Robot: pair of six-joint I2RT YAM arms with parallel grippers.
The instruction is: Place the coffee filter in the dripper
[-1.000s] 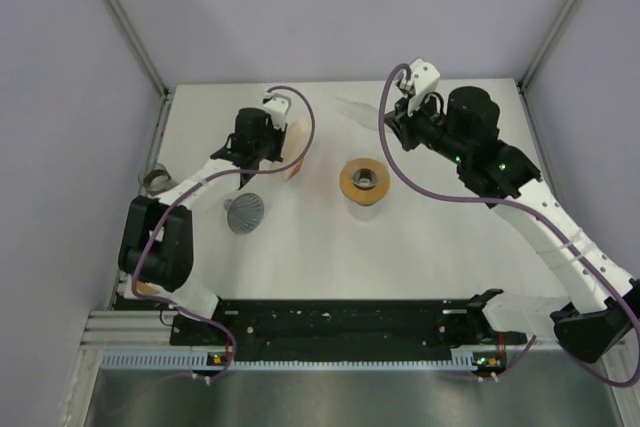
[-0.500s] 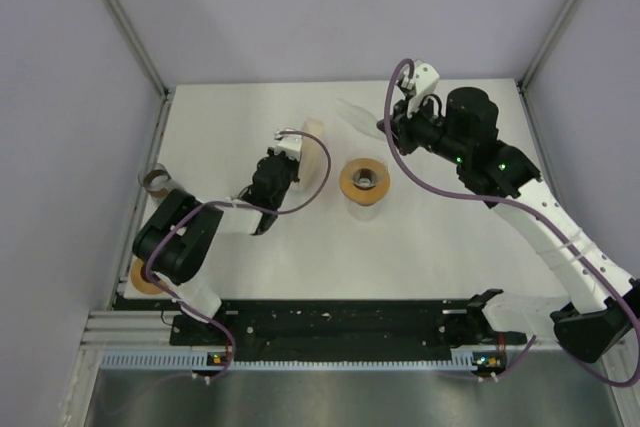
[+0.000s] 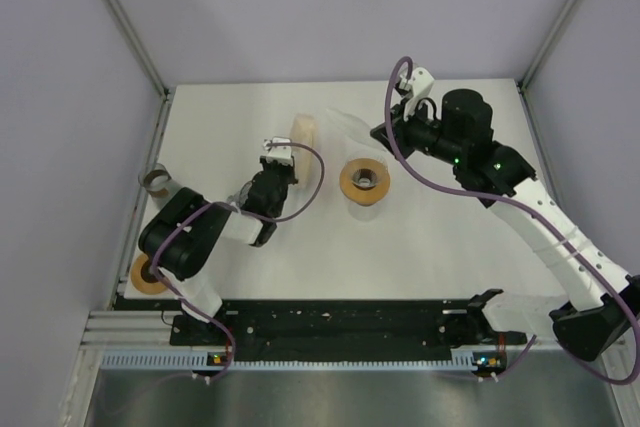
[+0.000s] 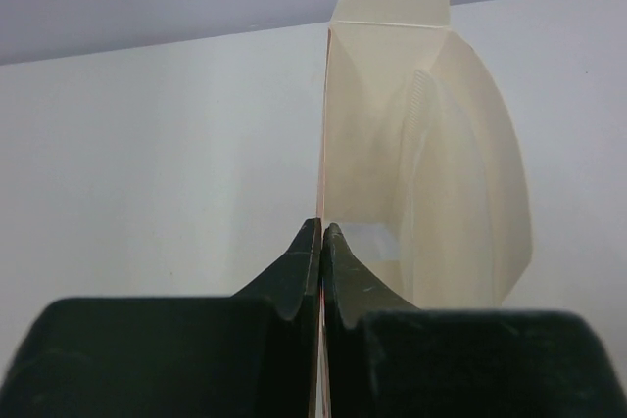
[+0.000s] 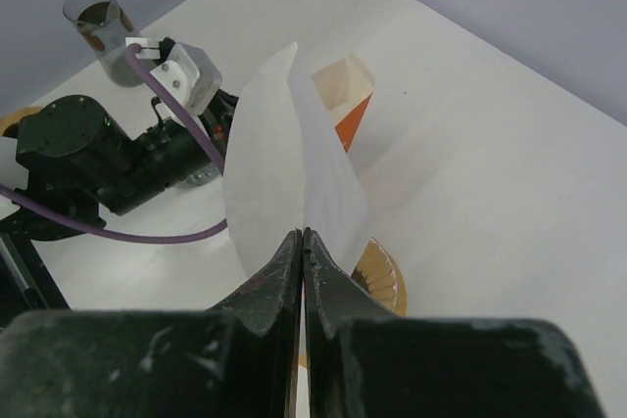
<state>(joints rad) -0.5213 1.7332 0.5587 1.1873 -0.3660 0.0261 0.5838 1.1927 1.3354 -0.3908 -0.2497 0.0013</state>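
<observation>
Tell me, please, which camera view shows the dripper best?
The top external view: the dripper sits fully in sight from above, orange rim and centre unobstructed. The right wrist view shows only a slice of its rim behind the white filter held in the right gripper. The left wrist view does not show it.

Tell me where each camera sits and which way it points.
Top external: above, behind the bases, looking down on the table; left arm and right arm show.
Left wrist: on its arm, looking along the shut left gripper at the cream carton it pinches.
Right wrist: on its arm, looking past the right gripper and its coffee filter toward the dripper.
Shared: both wrist views show the cream carton.
</observation>
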